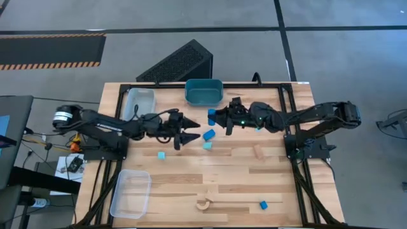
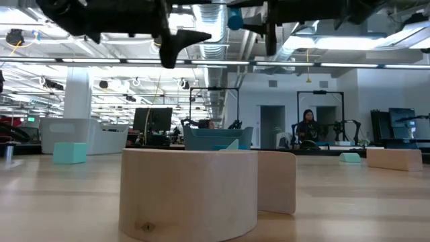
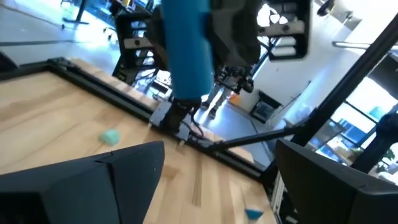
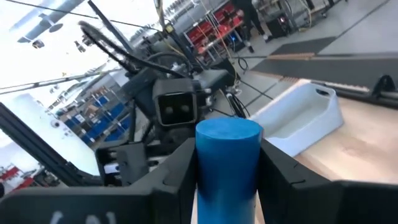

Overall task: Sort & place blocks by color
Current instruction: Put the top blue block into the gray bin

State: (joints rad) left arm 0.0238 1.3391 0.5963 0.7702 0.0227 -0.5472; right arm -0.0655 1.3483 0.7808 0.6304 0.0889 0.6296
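Right gripper (image 4: 227, 186) holds a blue cylinder (image 4: 227, 163) clamped in its jaws, lifted above the counter (image 1: 241, 178) beside the teal tub (image 1: 203, 92). Left gripper (image 1: 184, 129) faces it, jaws spread and empty, apparently just before a handover.

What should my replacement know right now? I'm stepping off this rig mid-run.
Right gripper: fingers shut on a blue cylinder block, held in the air near the teal tub.
Left gripper: fingers open, empty, facing the right one at mid-table.
Loose on the table: blue block, cyan blocks, blue block near the front edge, wooden arch, tan block.
Done: nothing visibly sorted; both clear trays look empty.
Left: place the held block, then the others.
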